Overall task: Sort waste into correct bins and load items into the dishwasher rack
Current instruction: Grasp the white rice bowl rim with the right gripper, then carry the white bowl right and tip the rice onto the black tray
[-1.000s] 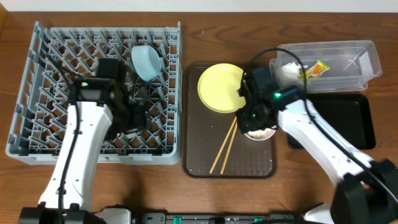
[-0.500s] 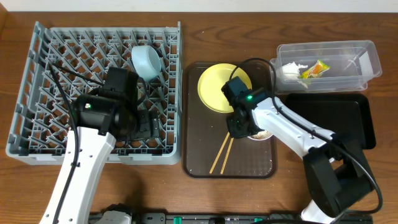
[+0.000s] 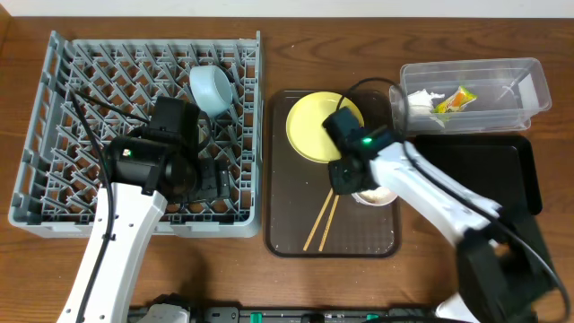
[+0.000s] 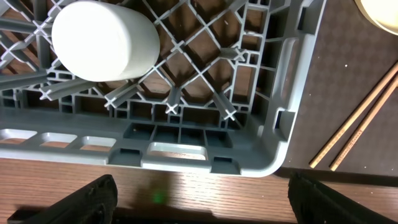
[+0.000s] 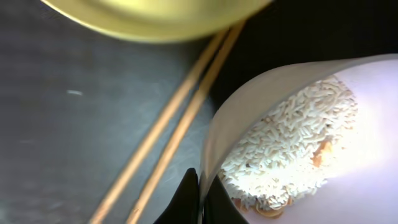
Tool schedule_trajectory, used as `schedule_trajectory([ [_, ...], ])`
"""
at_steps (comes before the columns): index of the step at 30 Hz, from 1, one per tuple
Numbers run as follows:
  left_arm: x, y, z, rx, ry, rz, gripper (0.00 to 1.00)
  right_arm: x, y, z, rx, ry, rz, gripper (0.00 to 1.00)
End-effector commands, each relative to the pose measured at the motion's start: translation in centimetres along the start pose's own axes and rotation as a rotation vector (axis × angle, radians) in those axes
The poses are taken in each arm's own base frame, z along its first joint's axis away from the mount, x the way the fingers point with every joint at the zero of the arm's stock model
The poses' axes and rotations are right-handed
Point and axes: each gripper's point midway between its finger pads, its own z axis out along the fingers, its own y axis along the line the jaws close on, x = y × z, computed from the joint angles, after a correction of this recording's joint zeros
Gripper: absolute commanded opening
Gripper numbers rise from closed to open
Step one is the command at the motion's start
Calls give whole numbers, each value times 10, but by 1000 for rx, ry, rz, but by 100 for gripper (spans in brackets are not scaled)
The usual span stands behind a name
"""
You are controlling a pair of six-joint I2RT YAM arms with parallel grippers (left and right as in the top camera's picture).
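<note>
R gripper (image 5: 199, 196) swings in and nips shut on rim of round white bowl (image 5: 298, 81), loose white-beige rice scraps (image 5: 286, 149) inside, so tip-out likely next; L gripper (image 4: 205, 199) wide open, empty.

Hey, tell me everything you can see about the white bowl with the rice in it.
The white bowl is round, thin-walled and smooth, like glossy plastic or ceramic. It is being lifted just above the brown tray, beside the chopsticks and near the yellow plate. Rice scraps with a few orange-brown bits cover its bottom. The right gripper is pinched shut on its rim, one finger inside, one outside. Overhead, the arm hides most of it.
</note>
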Motion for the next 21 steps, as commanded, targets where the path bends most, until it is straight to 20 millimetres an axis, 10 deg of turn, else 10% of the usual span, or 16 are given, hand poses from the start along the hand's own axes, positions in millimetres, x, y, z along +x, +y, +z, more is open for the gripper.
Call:
schedule_trajectory([
  [1,1,2,0,-14,-6,-5,89,-24,-13,-52,-110,-139,94,1],
  [8,1,2,0,-14,-6,-5,89,-40,-65,-104,-332,-236,195,1],
  [21,1,2,0,-14,-5,-5,89,-44,-130,-111,-644,-268,305,1],
])
